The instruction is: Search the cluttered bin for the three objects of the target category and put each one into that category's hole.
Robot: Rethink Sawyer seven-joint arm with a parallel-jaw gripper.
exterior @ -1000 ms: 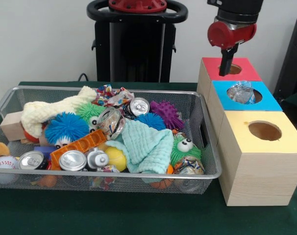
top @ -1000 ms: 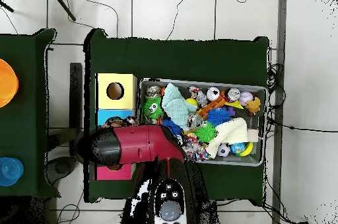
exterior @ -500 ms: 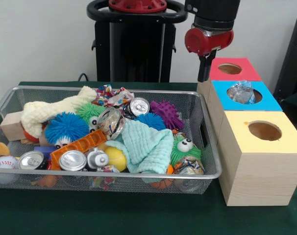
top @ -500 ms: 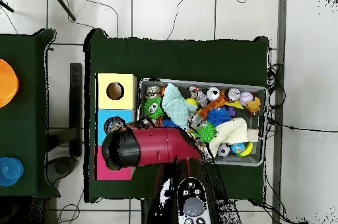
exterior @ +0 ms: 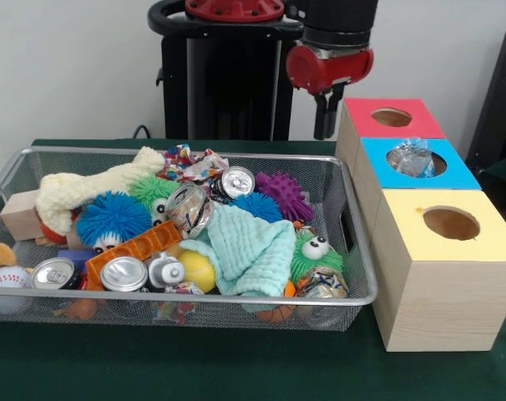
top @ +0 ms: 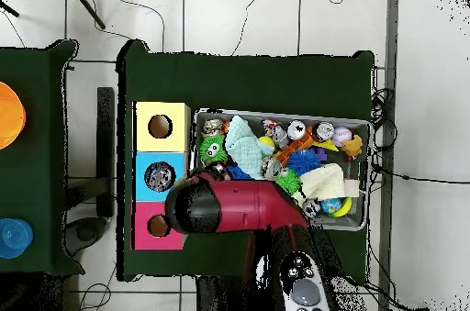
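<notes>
The wire mesh bin (exterior: 194, 299) is full of toys, cans and cloths; it also shows in the overhead view (top: 285, 114). One crumpled see-through bottle (exterior: 412, 157) sits in the round hole of the blue-topped box (exterior: 457, 175), and shows from above too (top: 160, 176). Another see-through crumpled thing (exterior: 321, 282) lies at the bin's front right corner, half under a green fuzzy ball (exterior: 316, 251). My gripper (exterior: 324, 121) hangs empty above the middle of the bin's right edge, left of the blue-topped box. In the overhead view the red arm (top: 220, 208) hides it.
The yellow-topped box (exterior: 487, 238) stands nearest the camera in the row of boxes. In the bin lie silver-topped cans (exterior: 123, 273), a mint cloth (exterior: 253, 246), a cream knitted bone (exterior: 86, 188), blue and purple spiky balls (exterior: 111, 219) and an orange block (exterior: 134, 251).
The arm has swung left in the front view, from over the blue box to the middle of the bin's right edge. The bottle stays in the blue box's hole.
</notes>
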